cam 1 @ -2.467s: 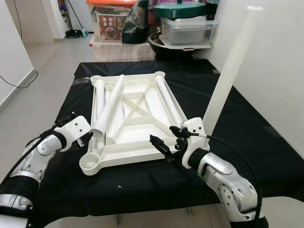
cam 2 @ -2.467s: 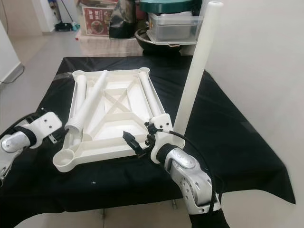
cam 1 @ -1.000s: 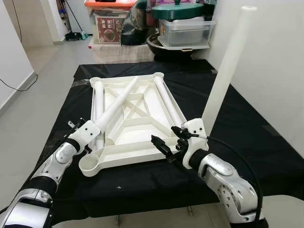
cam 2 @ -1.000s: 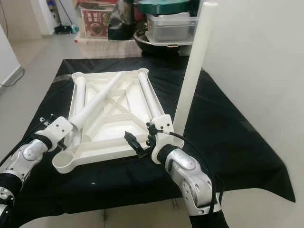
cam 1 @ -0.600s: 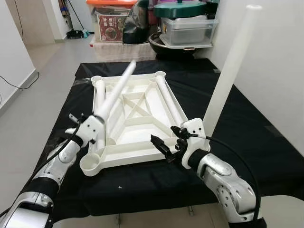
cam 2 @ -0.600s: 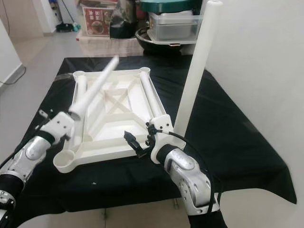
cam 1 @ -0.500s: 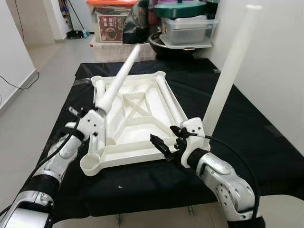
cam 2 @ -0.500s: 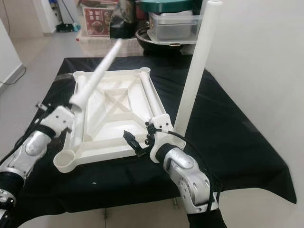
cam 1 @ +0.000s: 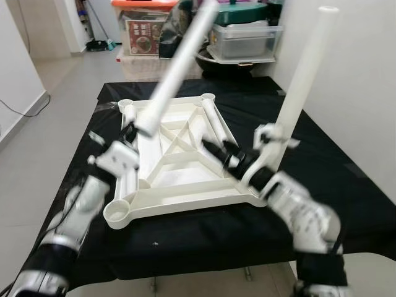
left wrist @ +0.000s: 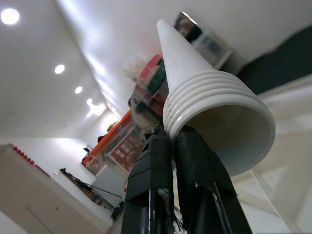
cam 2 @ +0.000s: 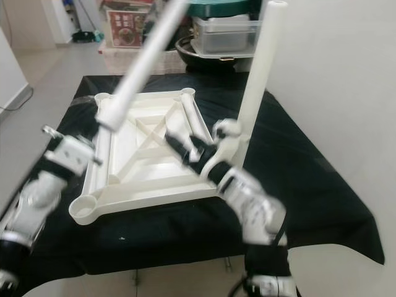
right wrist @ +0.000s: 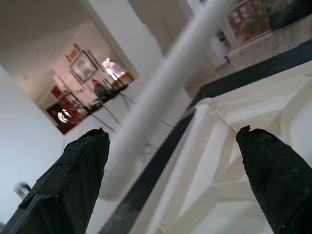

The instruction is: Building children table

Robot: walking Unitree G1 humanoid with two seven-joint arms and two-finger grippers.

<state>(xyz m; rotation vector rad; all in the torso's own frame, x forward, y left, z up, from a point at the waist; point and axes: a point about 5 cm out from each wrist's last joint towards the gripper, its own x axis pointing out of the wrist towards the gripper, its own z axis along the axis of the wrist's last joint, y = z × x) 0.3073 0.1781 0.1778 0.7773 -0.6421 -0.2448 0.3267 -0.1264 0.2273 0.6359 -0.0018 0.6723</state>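
Left jaws [left wrist: 170,161] clamped on the ribbed end of a table leg [cam 1: 176,68], now swung up off the upturned tabletop [cam 1: 179,185] on the worktop [cam 1: 346,185] — ready for socketing — while right jaws [right wrist: 170,161], spread wide, have advanced over the tabletop.

A plain room — white walls, pale floor.
A black cloth [cam 1: 346,185] covers the desk, which stands close to the white wall [cam 1: 365,74] on the right. Behind it sit stacked storage boxes [cam 1: 244,40] — one clear with a green lid [cam 1: 238,12] — and a red carton [cam 1: 142,31]. Round ceiling lights [left wrist: 9,15] glow overhead.
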